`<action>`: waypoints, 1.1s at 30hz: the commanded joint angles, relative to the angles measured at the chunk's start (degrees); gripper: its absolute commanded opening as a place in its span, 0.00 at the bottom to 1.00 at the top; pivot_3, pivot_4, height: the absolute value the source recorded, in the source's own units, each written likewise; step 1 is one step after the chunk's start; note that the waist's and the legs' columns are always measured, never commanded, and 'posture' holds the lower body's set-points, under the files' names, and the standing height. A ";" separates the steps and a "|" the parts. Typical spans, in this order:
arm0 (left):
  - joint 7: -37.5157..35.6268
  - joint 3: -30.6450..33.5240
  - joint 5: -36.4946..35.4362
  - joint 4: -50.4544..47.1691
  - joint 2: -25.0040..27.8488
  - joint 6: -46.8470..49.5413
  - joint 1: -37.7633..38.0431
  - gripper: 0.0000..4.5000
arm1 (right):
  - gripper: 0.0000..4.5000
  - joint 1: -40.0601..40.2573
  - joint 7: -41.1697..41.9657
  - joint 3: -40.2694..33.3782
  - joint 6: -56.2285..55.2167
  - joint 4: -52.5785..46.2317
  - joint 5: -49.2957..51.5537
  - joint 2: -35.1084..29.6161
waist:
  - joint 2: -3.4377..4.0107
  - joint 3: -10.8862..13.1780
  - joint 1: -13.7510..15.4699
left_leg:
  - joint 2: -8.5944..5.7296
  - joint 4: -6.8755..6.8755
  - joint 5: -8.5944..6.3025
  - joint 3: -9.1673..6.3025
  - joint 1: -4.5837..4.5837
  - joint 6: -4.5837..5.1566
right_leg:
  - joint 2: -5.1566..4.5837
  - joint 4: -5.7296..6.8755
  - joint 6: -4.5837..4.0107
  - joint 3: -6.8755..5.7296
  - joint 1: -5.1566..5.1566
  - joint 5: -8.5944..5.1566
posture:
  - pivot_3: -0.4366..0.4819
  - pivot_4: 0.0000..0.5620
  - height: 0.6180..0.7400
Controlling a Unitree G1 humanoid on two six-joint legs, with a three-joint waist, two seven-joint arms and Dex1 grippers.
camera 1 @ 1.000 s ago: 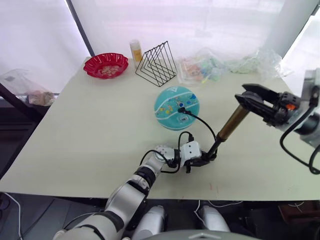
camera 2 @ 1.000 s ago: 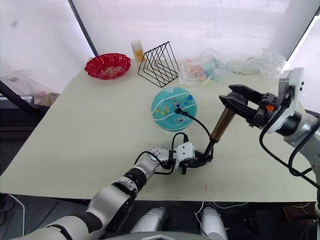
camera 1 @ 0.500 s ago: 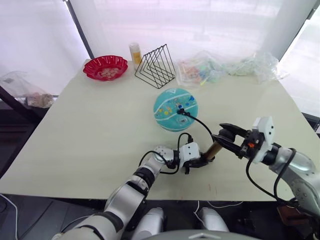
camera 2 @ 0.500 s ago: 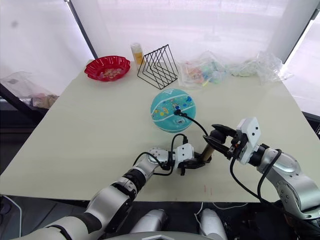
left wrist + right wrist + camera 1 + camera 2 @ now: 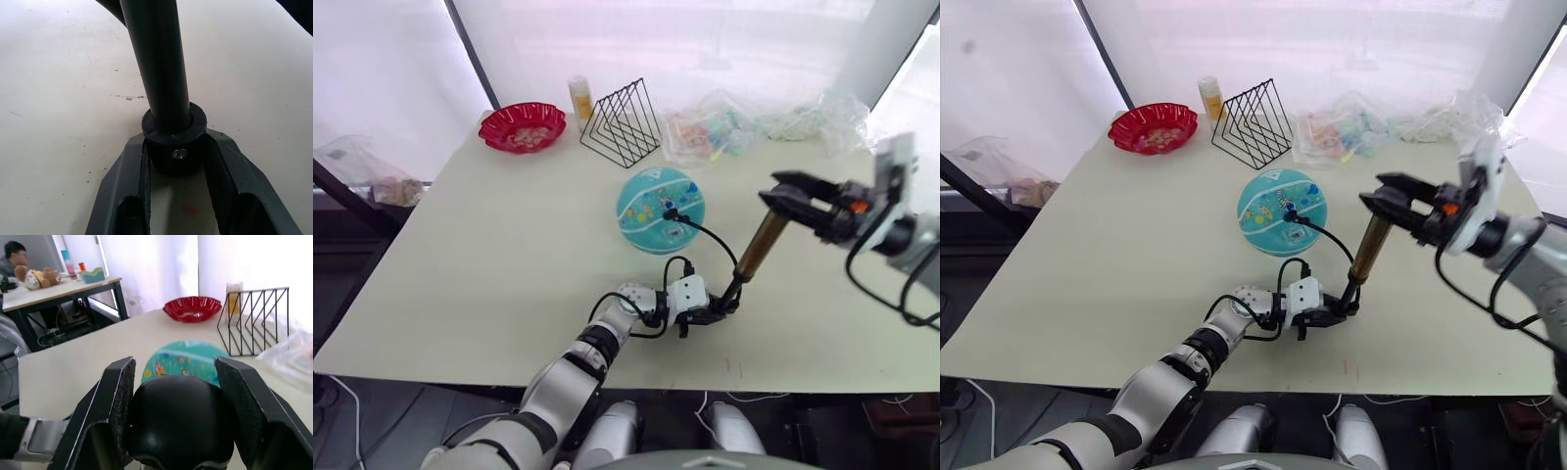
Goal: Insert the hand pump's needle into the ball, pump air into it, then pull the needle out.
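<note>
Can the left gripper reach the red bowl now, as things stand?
Probably not. The left gripper is shut on the hand pump base at the near table edge; the red bowl sits at the far corner.

My right gripper (image 5: 790, 196) has pulled the black handle (image 5: 180, 422) back up and away from the table's front edge. Half a second ago it was pushed down low. Now the gold tube of the hand pump (image 5: 761, 245) shows long again.
</note>
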 commanded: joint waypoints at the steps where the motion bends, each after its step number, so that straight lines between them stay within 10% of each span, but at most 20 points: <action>1: -1.46 -3.91 5.49 5.94 2.75 2.70 4.15 0.25 | 0.47 -6.40 -4.14 -12.24 -0.93 -0.07 2.63 -4.99 | -0.01 0.00 0.03 | 0.00 0.00 0.00 -0.01 -0.02 0.00 | 0.00 0.00 0.00 -0.01 -0.01 0.00 | 0.48 0.27 1.00; 9: -1.40 -4.00 5.52 6.11 2.54 2.59 3.99 0.25 | 0.47 -4.85 -4.78 -13.59 0.98 -0.69 3.55 -6.23 | -0.05 0.07 0.03 | -0.02 0.00 0.00 0.04 -0.16 0.00 | -0.10 -0.01 0.00 0.00 -0.13 0.00 | 0.48 0.27 1.00; 19: -0.82 -3.91 5.67 6.14 2.46 2.41 3.97 0.25 | 0.47 18.15 -3.03 5.99 -7.48 -7.36 -15.36 5.11 | -0.78 -0.67 -0.24 | 0.05 -0.04 0.00 0.11 0.20 -0.02 | -0.01 -0.02 0.02 -0.02 0.15 -0.03 | 0.48 0.27 1.00; 33: 2.16 -4.09 7.62 7.64 2.24 2.14 4.20 0.25 | 0.47 27.18 -2.05 18.23 -22.99 -7.63 -32.62 12.08 | -0.78 -1.01 -0.35 | 1.20 -0.30 0.14 1.85 0.69 -0.32 | 0.05 -0.08 0.28 -0.07 0.78 -0.23 | 0.48 0.27 1.00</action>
